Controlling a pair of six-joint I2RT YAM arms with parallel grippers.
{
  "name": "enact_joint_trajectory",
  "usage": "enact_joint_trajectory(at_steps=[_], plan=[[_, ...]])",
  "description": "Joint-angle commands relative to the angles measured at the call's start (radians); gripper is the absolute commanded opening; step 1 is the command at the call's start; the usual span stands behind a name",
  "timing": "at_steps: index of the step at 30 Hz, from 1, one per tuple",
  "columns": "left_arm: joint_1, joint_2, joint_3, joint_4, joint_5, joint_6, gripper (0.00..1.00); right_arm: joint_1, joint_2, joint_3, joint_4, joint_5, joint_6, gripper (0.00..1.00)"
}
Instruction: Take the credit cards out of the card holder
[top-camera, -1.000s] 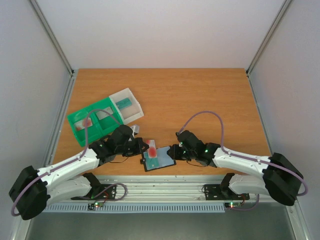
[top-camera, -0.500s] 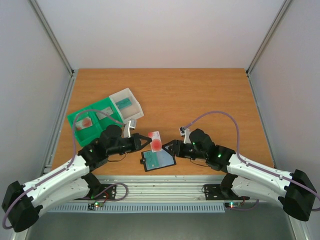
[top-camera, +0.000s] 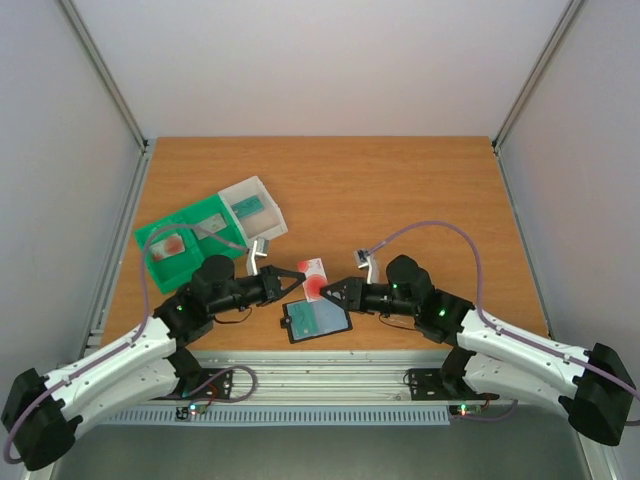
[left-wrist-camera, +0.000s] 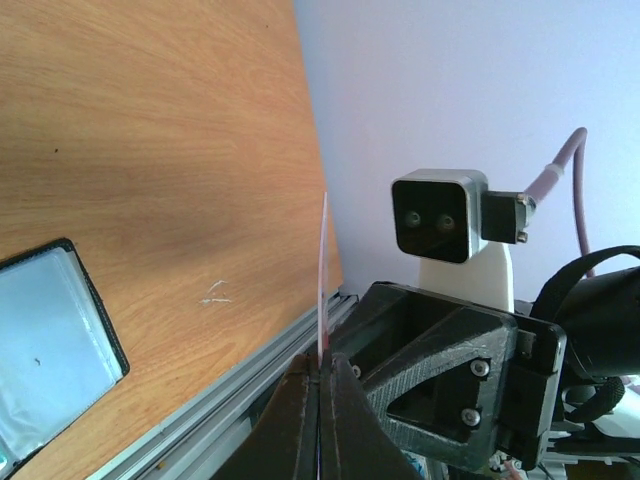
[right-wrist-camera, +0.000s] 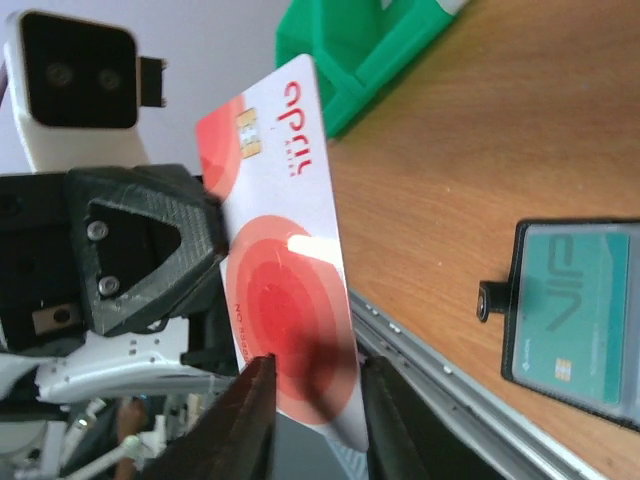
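Orange-brown wooden surface (top-camera: 420, 190) between pale walls carries one small black folding card holder (right-wrist-camera: 492, 298). It lies open and flat close to the near edge, between the two arms, with one teal plastic card (top-camera: 320, 318) in its sleeve. One white card with red circles (top-camera: 313, 281) is raised off the wood, just beyond the holder's far side in the overhead view. The left gripper (top-camera: 298, 274) is pressed together on one end of it. The right gripper (top-camera: 331, 292) has its fingers spread either side of the other end; whether they press it I cannot tell. One green-and-white plastic sorting tray (top-camera: 190, 215) sits well apart at the left, holding a second teal card (top-camera: 255, 207), a reddish card (top-camera: 172, 244) and a greyish card (top-camera: 208, 229). Wood runs bare from the holder to the far and right edges.
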Motion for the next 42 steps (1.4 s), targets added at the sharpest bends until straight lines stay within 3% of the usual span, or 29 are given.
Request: enact_joint_trajectory(at_steps=[1, 6, 12, 17, 25, 32, 42], plan=[[0.003, -0.015, -0.020, 0.088, 0.006, -0.009, 0.00, -0.003, -0.026, -0.003, 0.060, -0.045, -0.005, 0.21], [0.003, -0.025, -0.025, 0.089, 0.014, -0.013, 0.01, -0.003, -0.037, -0.015, 0.064, -0.051, -0.024, 0.01], [0.003, -0.094, -0.028, 0.053, 0.046, -0.007, 0.24, -0.003, -0.107, 0.004, -0.062, -0.129, -0.138, 0.01], [0.003, -0.208, 0.015, -0.137, 0.093, 0.083, 0.43, -0.003, -0.169, 0.068, -0.241, -0.217, -0.255, 0.01], [0.003, -0.304, 0.121, -0.395, 0.227, 0.264, 0.56, -0.004, -0.195, 0.193, -0.458, -0.351, -0.459, 0.01], [0.003, -0.279, 0.163, -0.419, 0.404, 0.318, 0.56, -0.004, -0.128, 0.221, -0.413, -0.532, -0.456, 0.01], [0.003, -0.280, 0.162, -0.464, 0.444, 0.358, 0.31, -0.004, -0.092, 0.205, -0.296, -0.591, -0.392, 0.01]])
